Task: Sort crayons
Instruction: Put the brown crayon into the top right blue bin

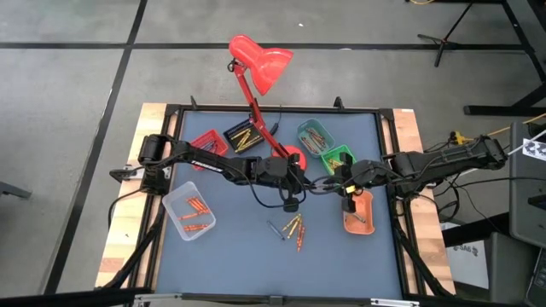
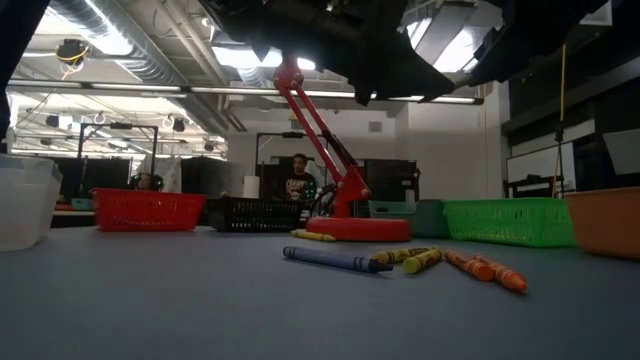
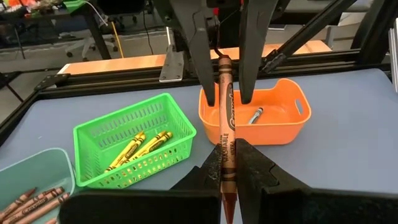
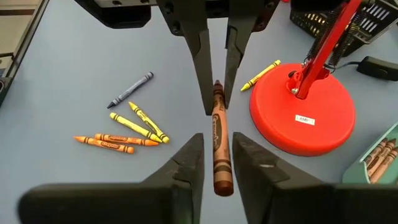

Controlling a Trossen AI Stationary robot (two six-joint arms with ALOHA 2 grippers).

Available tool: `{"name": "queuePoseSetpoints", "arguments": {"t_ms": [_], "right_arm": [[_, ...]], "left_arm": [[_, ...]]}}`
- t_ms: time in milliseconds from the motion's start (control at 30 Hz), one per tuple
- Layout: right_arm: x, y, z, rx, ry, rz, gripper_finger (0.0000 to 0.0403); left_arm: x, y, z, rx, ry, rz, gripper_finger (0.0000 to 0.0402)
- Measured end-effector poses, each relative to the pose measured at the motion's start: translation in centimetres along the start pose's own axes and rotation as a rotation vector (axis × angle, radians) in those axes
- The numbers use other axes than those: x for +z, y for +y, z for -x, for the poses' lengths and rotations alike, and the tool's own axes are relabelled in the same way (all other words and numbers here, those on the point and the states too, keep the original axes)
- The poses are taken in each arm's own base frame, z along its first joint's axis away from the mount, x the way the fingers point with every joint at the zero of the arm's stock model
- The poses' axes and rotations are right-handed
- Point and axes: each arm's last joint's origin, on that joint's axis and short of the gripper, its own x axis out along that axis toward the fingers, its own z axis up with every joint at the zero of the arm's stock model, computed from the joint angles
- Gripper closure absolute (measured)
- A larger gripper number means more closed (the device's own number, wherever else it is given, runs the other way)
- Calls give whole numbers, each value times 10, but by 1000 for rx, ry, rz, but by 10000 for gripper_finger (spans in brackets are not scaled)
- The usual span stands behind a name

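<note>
A brown crayon (image 3: 224, 106) hangs above the table's middle between my two grippers. My left gripper (image 3: 228, 169) comes from the table's left and is shut on it. My right gripper (image 4: 217, 163) faces it from the right, open, with a finger on either side of the crayon's flat end (image 4: 222, 177) and a narrow gap on each side. Several loose crayons (image 1: 293, 228) lie flat on the blue mat nearer the front edge. In the high view both grippers meet at the crayon (image 1: 328, 182). My left gripper pinches the crayon's wrapped body (image 3: 226, 149) between its two fingers, near the pointed end, which sticks back past the fingers (image 3: 249, 168). It comes roughly level from the table's left. The crayon runs on along the fingers' line toward the right gripper, lifted clear of the table.
A red desk lamp stands on its round base (image 4: 301, 115) just behind the grippers. Trays ring the work area: orange (image 3: 283, 127) below the grippers, green (image 3: 134, 140), teal (image 1: 314, 136), black (image 1: 242, 136), red (image 1: 207, 141) and clear (image 1: 189, 211). One yellow crayon (image 4: 261, 74) lies by the lamp base.
</note>
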Motion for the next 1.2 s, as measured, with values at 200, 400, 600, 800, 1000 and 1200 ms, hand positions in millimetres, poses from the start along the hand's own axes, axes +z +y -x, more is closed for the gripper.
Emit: {"name": "queuePoseSetpoints", "arguments": {"t_ms": [200, 400, 600, 800, 1000, 1200], "right_arm": [[0, 0, 0, 0, 1, 1, 376], [0, 0, 0, 0, 1, 0, 387], [0, -1, 0, -42, -6, 2, 370], [0, -2, 0, -82, -12, 3, 388], [-8, -8, 1, -235, 62, 26, 371], [-12, -26, 2, -405, 102, -19, 377]], "left_arm": [[0, 0, 0, -1, 2, 0, 394], [0, 0, 0, 1, 4, 0, 394], [0, 0, 0, 6, 3, 0, 393], [-1, 2, 0, 66, 16, -1, 347], [-6, 3, 0, 116, 67, -6, 296], [-10, 3, 1, 120, 104, -11, 276]]}}
